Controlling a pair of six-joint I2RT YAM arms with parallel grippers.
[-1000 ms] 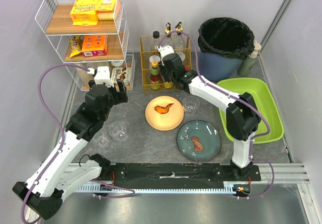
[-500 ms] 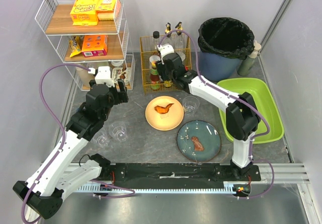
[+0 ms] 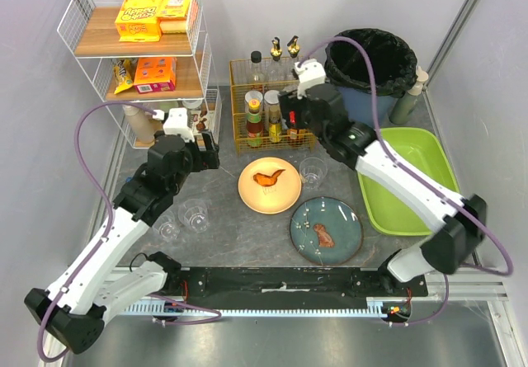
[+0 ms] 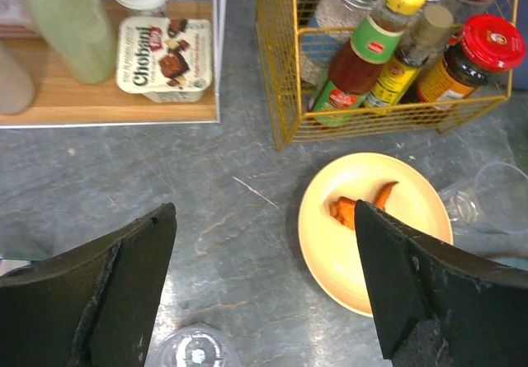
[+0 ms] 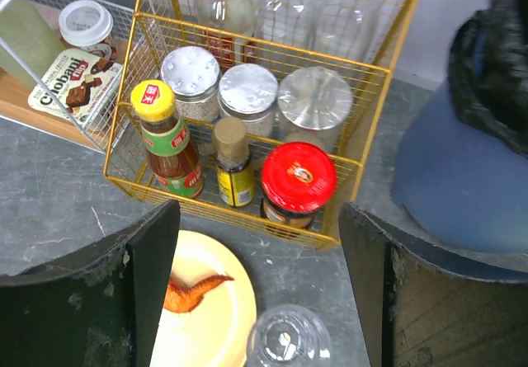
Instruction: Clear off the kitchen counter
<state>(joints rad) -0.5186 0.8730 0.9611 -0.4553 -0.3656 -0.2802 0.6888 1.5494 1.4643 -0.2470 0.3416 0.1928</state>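
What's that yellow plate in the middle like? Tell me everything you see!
The round pale-yellow plate lies flat on the dark grey mottled counter, just in front of the yellow wire basket of bottles. It looks smooth and glossy, with a shallow raised rim. One orange-brown food scrap sits near its middle. A clear plastic cup stands close beside its right edge.

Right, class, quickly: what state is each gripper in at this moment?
Left gripper: open, holding nothing.
Right gripper: open, holding nothing.
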